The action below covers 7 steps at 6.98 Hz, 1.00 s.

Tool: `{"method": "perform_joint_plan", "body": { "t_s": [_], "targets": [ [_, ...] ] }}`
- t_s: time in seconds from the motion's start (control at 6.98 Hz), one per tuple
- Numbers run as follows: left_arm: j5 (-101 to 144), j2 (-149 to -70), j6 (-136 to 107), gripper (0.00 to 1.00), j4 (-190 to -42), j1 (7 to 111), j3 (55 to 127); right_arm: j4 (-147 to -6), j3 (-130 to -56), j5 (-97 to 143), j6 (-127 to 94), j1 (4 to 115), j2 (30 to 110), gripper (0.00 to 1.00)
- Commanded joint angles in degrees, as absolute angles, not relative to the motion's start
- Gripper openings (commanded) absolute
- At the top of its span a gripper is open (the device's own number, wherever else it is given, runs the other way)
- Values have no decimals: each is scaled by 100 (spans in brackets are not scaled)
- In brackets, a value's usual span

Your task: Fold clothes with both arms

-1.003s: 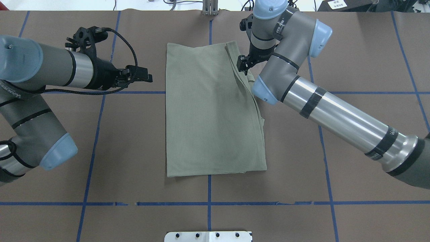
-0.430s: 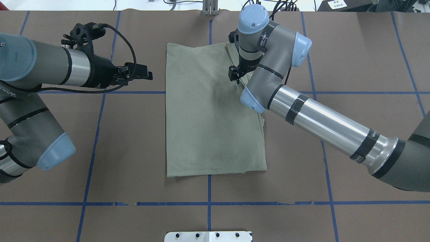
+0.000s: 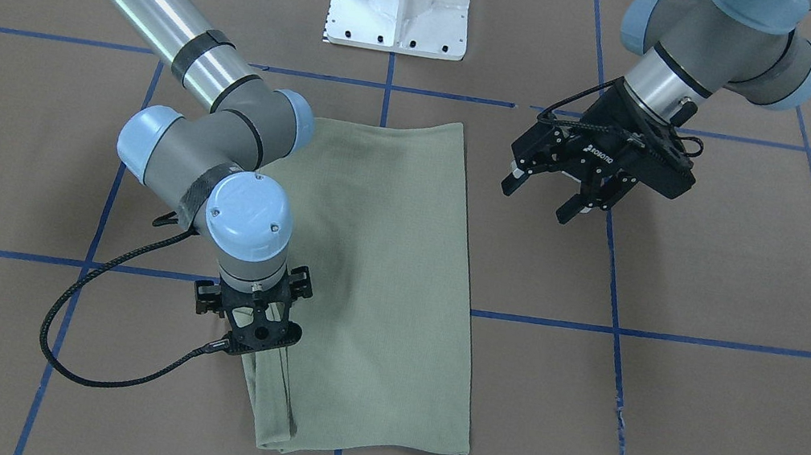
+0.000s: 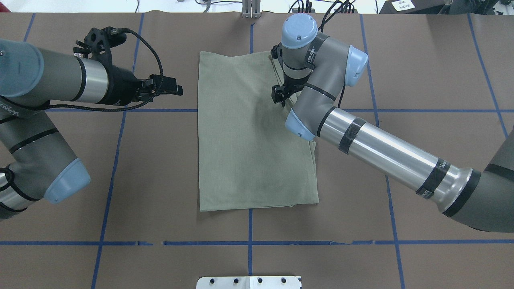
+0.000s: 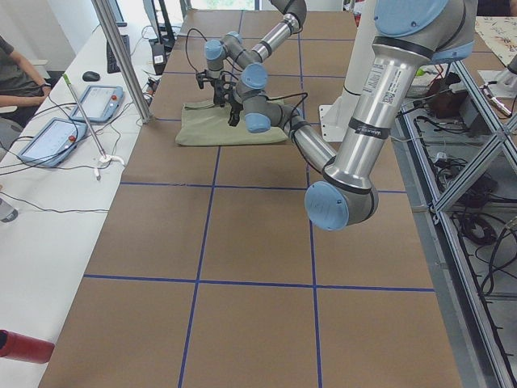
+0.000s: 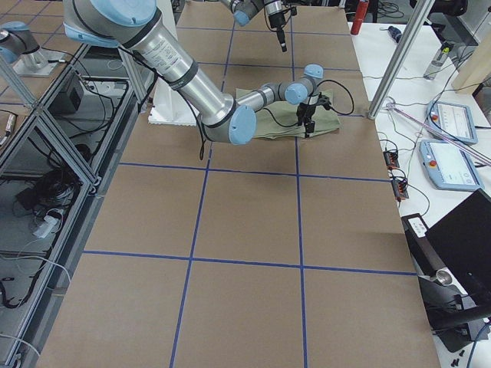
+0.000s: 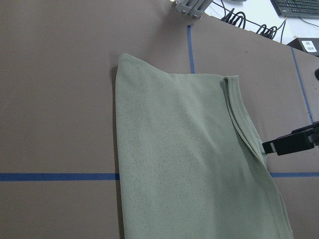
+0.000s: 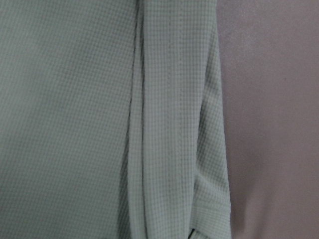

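1. The bench (image 4: pixel 160 180), covered in brown sheeting with a blue tape grid, carries the garment at its centre.
2. The shirt (image 4: pixel 249 140) lies flat as a long, narrow rectangle, its long axis running away from the robot. No sleeve, collar or label shows. On that evidence the sides and sleeves are judged to be already turned in, so the lengthwise folding is done.
3. The right arm (image 4: pixel 381 144) reaches over the shirt's right-hand margin towards the far end. The left arm (image 4: pixel 60 80) is held off the cloth, over bare bench on the left side.
4. The left tool (image 3: pixel 537 201) hangs near the shirt's left edge without touching it, fingers spread apart and empty.
5. The right tool (image 4: pixel 278 95) points down at the right-hand edge, at or just above the cloth. Its fingers are wide apart, not clamped on fabric.
6. The layered edge (image 8: pixel 174 124) beneath that tool shows several offset plies, not squarely stacked.
7. Outstanding, as judged: squaring that edge, then the crosswise fold or folds to shorten the rectangle. The task appears roughly half complete.
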State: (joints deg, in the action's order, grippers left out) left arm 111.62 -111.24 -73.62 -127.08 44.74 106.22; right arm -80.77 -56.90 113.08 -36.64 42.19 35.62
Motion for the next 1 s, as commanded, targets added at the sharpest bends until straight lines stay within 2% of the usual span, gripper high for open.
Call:
{"method": "perform_joint_plan", "body": {
  "t_s": [0.0,0.86],
  "targets": [
    [11171,-11127,-7365,100,-12709,4474,10626,-8068,-5695,11312,-3665,4227,3568,100],
    [11171,-11153,-7409,100,-12709,4456,10652,-8068,-5687,11338,-3595,4517,3770,100]
  ]
}}
